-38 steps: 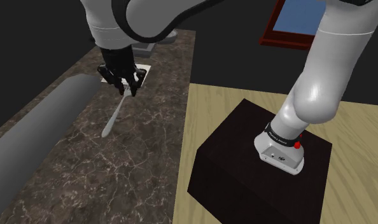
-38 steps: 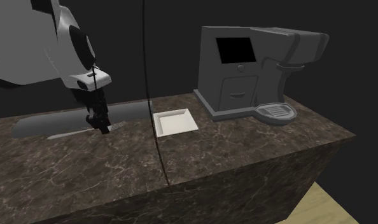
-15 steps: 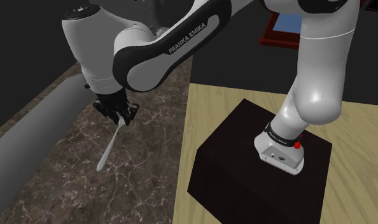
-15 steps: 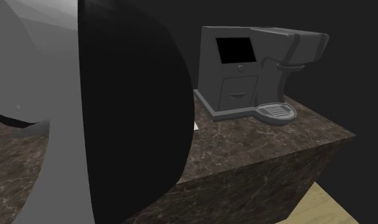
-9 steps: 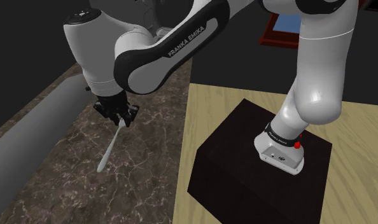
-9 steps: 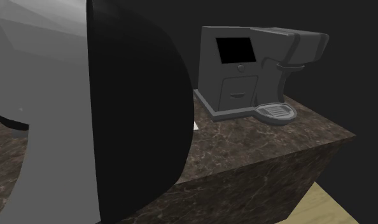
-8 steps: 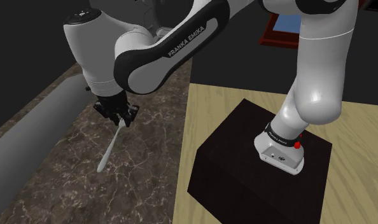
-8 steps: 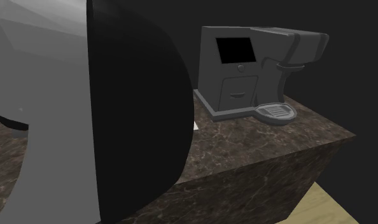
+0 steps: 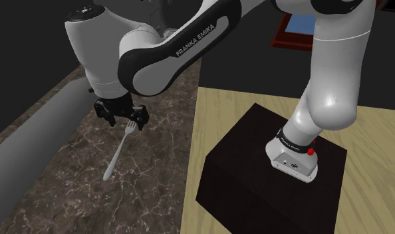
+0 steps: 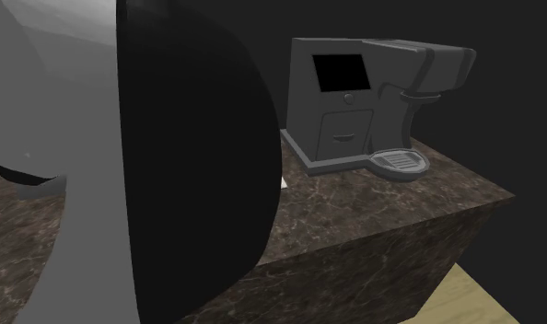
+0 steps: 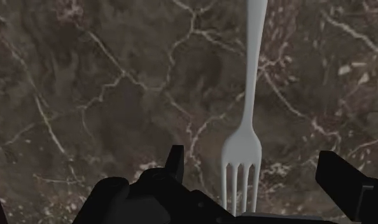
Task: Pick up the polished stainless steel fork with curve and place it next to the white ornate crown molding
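Gripper [image 9: 127, 120] hangs with its fingers spread wide, clamping nothing, right over the tine end of the fork [image 9: 118, 154], which looks to be lying on the marble counter [image 9: 143, 193] left of centre in the shoulder view, handle running toward the lower left.

White arm [image 9: 332, 53], dark joints [image 9: 130, 65], black tool [image 9: 126, 121]

a: any room round the fork [image 9: 119, 151]?
b: bare counter [image 9: 149, 189] on both its sides. the grey molding [image 9: 43, 133] runs along the shoulder view's left; a coffee machine [image 10: 354, 101] stands at the second exterior view's right.
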`<state>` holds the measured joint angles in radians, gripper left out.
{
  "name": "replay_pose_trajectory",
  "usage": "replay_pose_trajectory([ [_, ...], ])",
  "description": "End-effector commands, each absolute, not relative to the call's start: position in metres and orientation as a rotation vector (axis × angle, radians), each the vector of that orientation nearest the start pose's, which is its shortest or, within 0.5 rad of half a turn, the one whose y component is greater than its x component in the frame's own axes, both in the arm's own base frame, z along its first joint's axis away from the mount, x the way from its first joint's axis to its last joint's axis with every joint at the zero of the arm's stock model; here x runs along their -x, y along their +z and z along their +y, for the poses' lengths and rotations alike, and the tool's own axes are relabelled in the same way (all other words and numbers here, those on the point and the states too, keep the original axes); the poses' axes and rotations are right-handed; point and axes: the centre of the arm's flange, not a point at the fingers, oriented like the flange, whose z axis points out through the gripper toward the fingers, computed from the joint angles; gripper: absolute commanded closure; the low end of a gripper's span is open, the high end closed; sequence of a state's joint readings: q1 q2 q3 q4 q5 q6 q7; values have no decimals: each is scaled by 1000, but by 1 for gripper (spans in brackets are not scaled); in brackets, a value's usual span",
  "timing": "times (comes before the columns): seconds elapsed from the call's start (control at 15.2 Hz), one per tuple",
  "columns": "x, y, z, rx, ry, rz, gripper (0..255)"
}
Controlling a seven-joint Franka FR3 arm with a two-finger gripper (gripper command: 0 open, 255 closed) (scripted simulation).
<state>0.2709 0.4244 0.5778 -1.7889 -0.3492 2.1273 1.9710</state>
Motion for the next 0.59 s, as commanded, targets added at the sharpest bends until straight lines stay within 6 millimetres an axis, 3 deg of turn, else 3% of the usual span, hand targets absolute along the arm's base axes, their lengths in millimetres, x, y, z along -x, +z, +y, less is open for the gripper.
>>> replay_pose_trajectory([
  [0.0, -456, 367, 452, 2786, -105, 1478, 0],
  [0.13, -455, 391, 453, 2786, -105, 1478, 0],
  [0.53, -455, 391, 453, 2786, -105, 1478, 0],
])
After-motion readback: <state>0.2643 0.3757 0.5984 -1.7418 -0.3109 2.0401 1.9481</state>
